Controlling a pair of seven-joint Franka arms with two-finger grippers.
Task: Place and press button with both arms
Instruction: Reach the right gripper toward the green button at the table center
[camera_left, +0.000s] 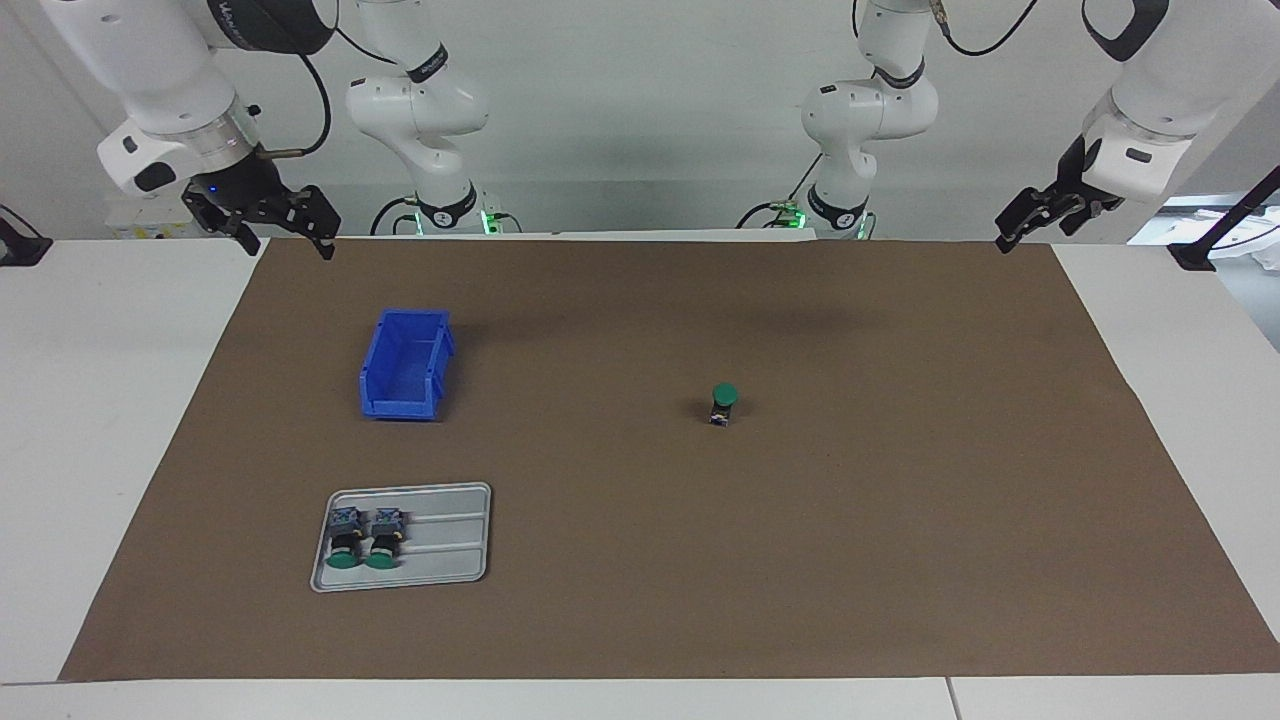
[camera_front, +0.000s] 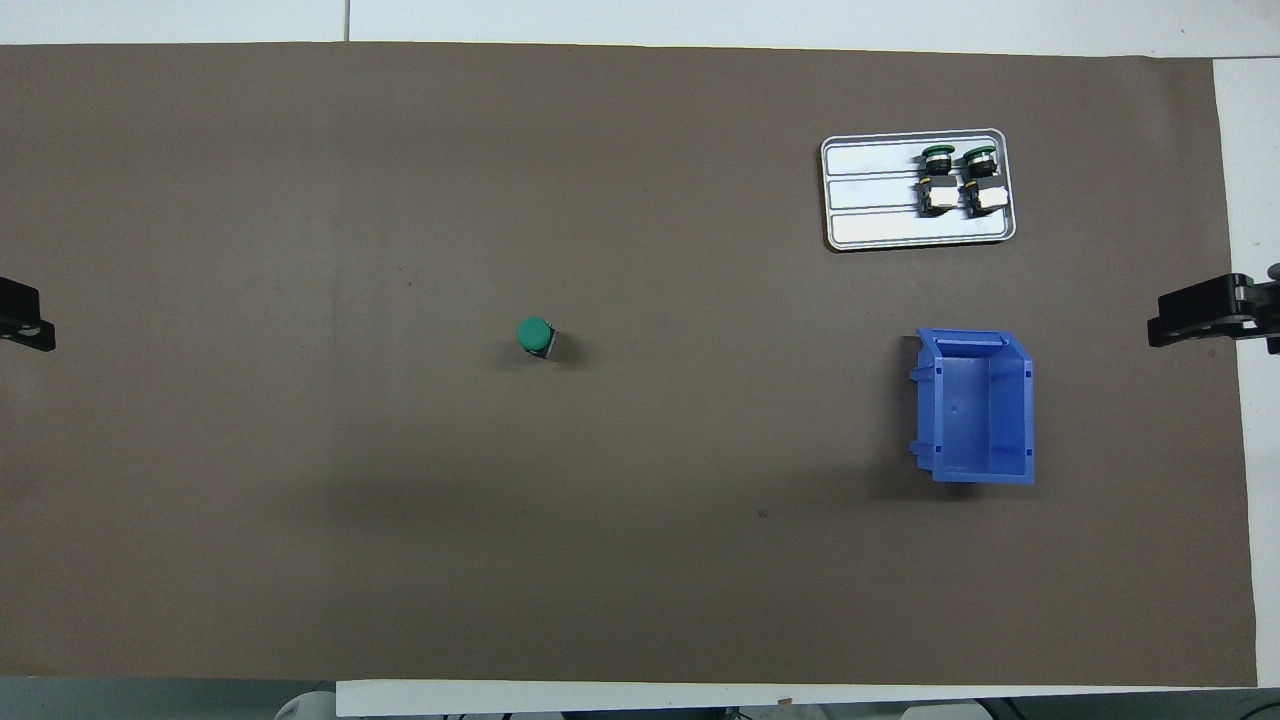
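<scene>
Facing view:
- Right gripper (camera_left: 280, 228): jaws spread wide, holding nothing; raised over the mat's (camera_left: 900, 560) corner at the right arm's end of the table, at the robots' edge.
- Left gripper (camera_left: 1022, 225): jaws spread wide, holding nothing; raised over the mat's corner at the left arm's end, at the robots' edge.
- Right arm waiting, left arm moving; both well apart from all objects.
- Button (camera_left: 722, 404): upright on the mat, green cap up, terminal block down; near the table's middle, somewhat toward the left arm's end.
- Blue bin (camera_left: 405, 364): on the mat toward the right arm's end, nothing visible inside.
- Grey tray (camera_left: 450, 545): farther from the robots than the bin; carries two buttons (camera_left: 360, 538) lying side by side, green caps pointing away from the robots.

Overhead view:
- Left gripper (camera_front: 25, 318): tip only, at the frame edge.
- Right gripper (camera_front: 1205, 312): tip only, at the mat's edge, beside the bin.
- Button (camera_front: 536, 337): alone on open mat, cap up, well apart from both grippers.
- Blue bin (camera_front: 975, 405): open top up.
- Grey tray (camera_front: 870, 190): two buttons (camera_front: 958, 180) at its end toward the right arm, touching or just beside each other.
</scene>
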